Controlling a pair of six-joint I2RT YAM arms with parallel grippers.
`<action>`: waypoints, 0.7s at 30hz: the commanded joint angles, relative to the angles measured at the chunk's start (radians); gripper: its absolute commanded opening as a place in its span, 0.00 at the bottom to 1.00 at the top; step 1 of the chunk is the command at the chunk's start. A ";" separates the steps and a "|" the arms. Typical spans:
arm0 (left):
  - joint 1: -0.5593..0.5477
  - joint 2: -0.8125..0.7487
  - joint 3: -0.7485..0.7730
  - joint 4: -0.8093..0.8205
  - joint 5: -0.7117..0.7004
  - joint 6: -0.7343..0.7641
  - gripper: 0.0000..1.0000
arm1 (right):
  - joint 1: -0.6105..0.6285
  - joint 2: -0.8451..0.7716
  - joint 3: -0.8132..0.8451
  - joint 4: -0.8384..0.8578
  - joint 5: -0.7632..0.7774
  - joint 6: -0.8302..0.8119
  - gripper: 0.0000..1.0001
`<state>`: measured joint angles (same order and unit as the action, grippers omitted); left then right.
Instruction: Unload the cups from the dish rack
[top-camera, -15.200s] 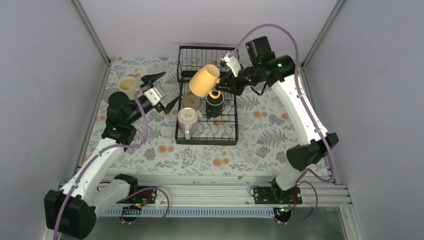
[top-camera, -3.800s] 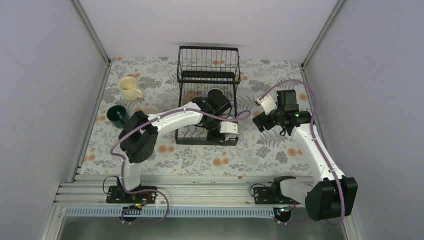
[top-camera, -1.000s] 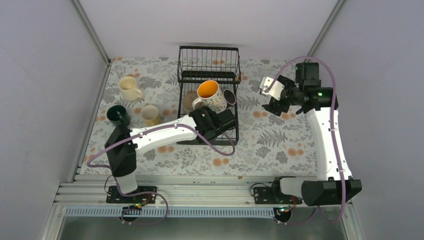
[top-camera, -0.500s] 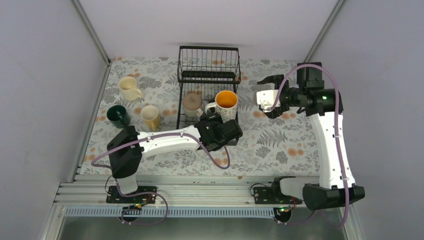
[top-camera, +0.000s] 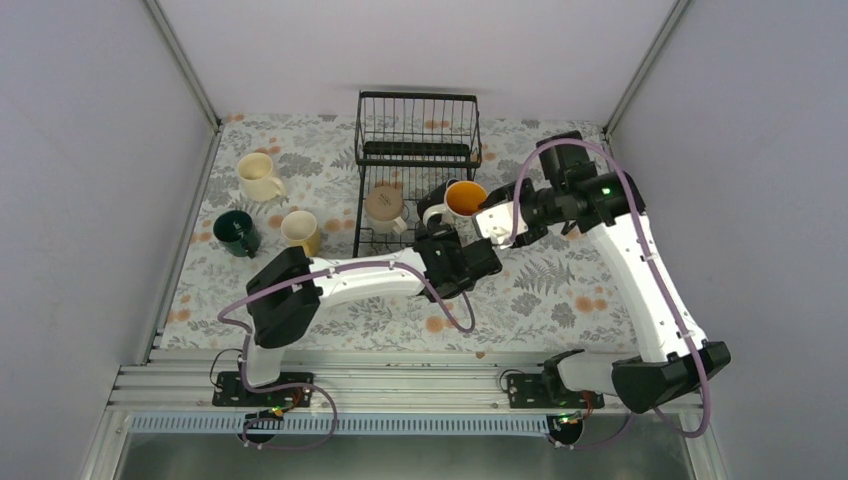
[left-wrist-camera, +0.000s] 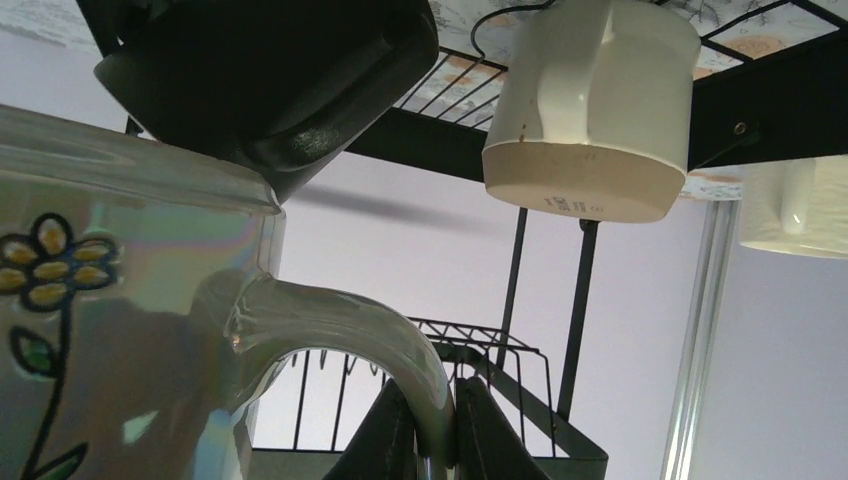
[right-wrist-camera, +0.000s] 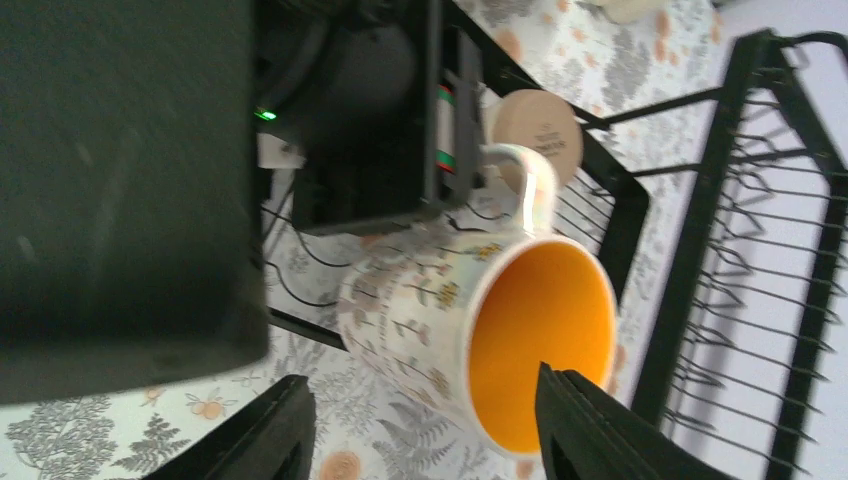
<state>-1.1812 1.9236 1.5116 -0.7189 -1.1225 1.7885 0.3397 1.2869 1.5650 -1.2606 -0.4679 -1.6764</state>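
Note:
My left gripper (top-camera: 440, 228) is shut on the handle of a flower-patterned cup (top-camera: 463, 200) with an orange inside. It holds the cup in the air at the right edge of the black wire dish rack (top-camera: 418, 110). In the left wrist view both fingers (left-wrist-camera: 400, 440) pinch the curved handle (left-wrist-camera: 340, 330). My right gripper (top-camera: 484, 216) is open. Its jaws stand either side of the cup (right-wrist-camera: 440, 300), one finger (right-wrist-camera: 590, 420) in front of the orange mouth. An upside-down tan cup (top-camera: 383, 208) sits in the rack.
Three cups stand on the floral cloth left of the rack: cream (top-camera: 258, 175), dark green (top-camera: 235, 231) and a yellowish one (top-camera: 299, 230). The rack's raised basket (top-camera: 417, 150) is at the back. Grey walls enclose the table.
My left arm swung the flowered cup rightward to the edge of the rack. My right gripper came down and left from the back right to the cup, and its jaws narrowed around it.

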 joint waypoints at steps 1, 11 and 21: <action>-0.004 0.014 0.086 -0.020 -0.095 -0.113 0.02 | 0.039 -0.003 -0.060 -0.025 0.041 0.035 0.55; -0.007 0.017 0.102 -0.142 -0.133 -0.239 0.02 | 0.043 0.031 -0.086 -0.024 0.036 0.035 0.54; -0.044 0.010 0.112 -0.251 -0.139 -0.370 0.02 | 0.042 0.065 0.027 -0.002 -0.037 0.057 0.51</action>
<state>-1.2045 1.9739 1.5921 -0.9463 -1.1553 1.5330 0.3790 1.3640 1.5124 -1.2762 -0.4313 -1.6432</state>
